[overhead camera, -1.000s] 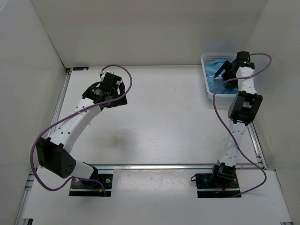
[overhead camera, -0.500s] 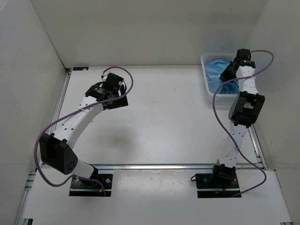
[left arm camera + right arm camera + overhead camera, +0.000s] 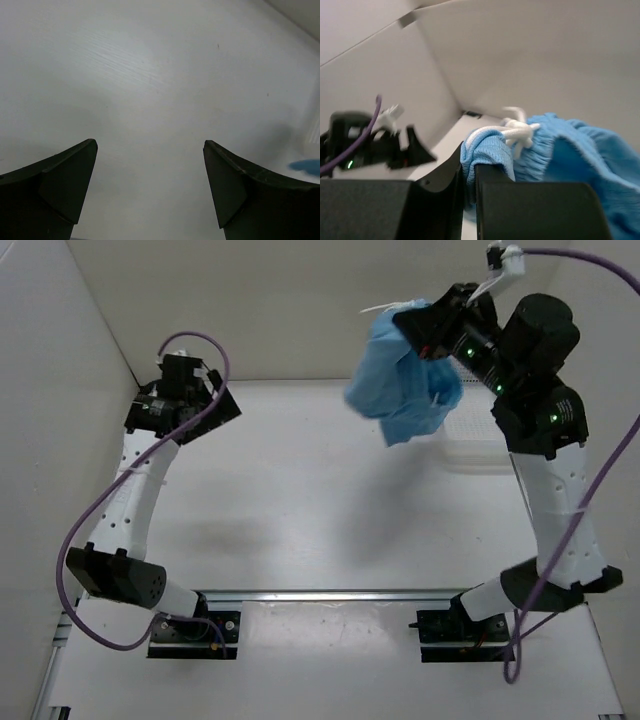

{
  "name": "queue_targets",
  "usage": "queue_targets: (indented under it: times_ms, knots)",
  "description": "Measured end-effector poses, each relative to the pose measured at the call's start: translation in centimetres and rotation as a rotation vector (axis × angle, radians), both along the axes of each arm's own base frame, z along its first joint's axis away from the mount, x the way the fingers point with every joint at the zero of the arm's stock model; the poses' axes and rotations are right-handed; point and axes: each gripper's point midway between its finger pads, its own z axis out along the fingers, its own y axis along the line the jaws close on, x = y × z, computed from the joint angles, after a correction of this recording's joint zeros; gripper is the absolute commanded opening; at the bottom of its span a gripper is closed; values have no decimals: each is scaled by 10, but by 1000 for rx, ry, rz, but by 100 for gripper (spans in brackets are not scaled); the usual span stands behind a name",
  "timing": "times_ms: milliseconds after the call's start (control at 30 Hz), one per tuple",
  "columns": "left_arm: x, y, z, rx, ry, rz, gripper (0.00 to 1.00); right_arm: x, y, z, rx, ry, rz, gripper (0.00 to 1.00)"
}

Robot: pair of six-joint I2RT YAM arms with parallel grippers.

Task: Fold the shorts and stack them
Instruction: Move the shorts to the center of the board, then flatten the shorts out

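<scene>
"Holding anything on the right, from where you sit?"

"Yes. My right gripper is clamped on the shorts. In its wrist view the two fingers pinch a fold of the waistband, and the drawstring is knotted just above them. In the overhead view the shorts hang bunched in the air, off the table, at about 1 o'clock."

"And the left?"

"My left gripper is up at 10 o'clock in the overhead view, near the corner where the left wall meets the back wall. Its fingers stand wide apart above the table, and its camera looks down at the tabletop between them."

"What is the surface like?"

"I see a white, matt top with a faint grain and a few dark specks. Soft shadows lie on it towards the middle. The walls are plain white too. A metal rail runs along the 6 o'clock edge, just ahead of the two arm bases. The basket sits at 2 o'clock, pale and partly behind my right arm. I cannot tell what is in it."
</scene>
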Motion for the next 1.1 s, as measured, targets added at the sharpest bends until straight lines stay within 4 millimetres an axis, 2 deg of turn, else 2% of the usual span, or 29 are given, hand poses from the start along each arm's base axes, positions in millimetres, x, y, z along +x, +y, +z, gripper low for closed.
queue_targets:
  times_ms: [33,67,100,133,167,200,233,300,367,400,433,467,500,533,600,633,700,733,767,800,833,867,900,933,967,1000,1033,1067,1100]
  knots:
    - [4,13,8,-18,-16,34,99,-17,17,-4,-2,-1,51,0]
    - [6,27,13,-35,-26,68,99,-24,29,-15,-11,19,81,2]
    - [8,41,17,-58,-31,99,99,-25,42,-33,-29,53,110,12]
    - [9,59,19,-84,-32,140,99,-23,61,-61,-57,102,138,24]
    - [9,75,19,-100,-28,176,99,-19,78,-97,-94,171,154,39]
    - [7,92,17,-113,-18,214,99,-16,98,-145,-150,267,177,74]
    - [4,107,15,-122,-7,250,99,-16,117,-195,-211,361,204,84]
    - [0,120,14,-131,0,274,99,-22,142,-304,-356,566,240,96]
    - [-5,114,11,-148,3,236,99,-43,139,-398,-497,768,241,96]
    - [-8,107,7,-154,8,206,97,-57,128,-429,-554,852,231,96]
    - [-12,98,2,-159,17,173,92,-68,113,-449,-592,925,211,90]
    - [-17,87,-6,-170,34,133,83,-72,101,-455,-608,962,189,82]
    - [-23,74,-15,-183,55,88,71,-70,91,-454,-600,975,160,67]
    - [-27,59,-26,-201,76,40,43,-63,84,-444,-571,962,129,20]
    - [-40,30,-56,-236,147,-48,21,-52,73,-421,-512,917,87,1]
    - [-49,13,-75,-251,198,-95,15,-48,68,-408,-480,889,71,0]
    - [-70,-21,-114,-259,313,-186,11,-47,68,-390,-435,852,74,1]
    - [-82,-36,-129,-260,369,-230,13,-49,69,-386,-424,843,85,8]
    - [-93,-52,-143,-268,414,-280,17,-52,74,-386,-416,839,104,31]
    - [-102,-64,-153,-279,447,-317,24,-55,78,-389,-413,850,124,41]
    - [-111,-74,-164,-289,481,-343,27,-60,84,-395,-421,867,151,48]
    - [-117,-79,-173,-298,511,-355,37,-64,90,-404,-432,884,175,49]
    - [-121,-81,-180,-301,533,-358,52,-68,95,-413,-444,903,194,49]
    - [-122,-82,-186,-303,555,-353,85,-73,100,-423,-459,926,211,40]
    - [-120,-83,-192,-305,571,-345,97,-77,103,-434,-476,949,225,6]
    - [-116,-83,-197,-307,581,-332,100,-83,105,-445,-495,972,237,0]
    - [-109,-83,-201,-314,596,-303,100,-90,107,-458,-510,1014,237,0]
    - [-102,-83,-203,-312,595,-296,100,-93,107,-463,-516,1027,236,0]
    - [-95,-84,-201,-312,593,-289,100,-94,106,-466,-521,1035,234,6]
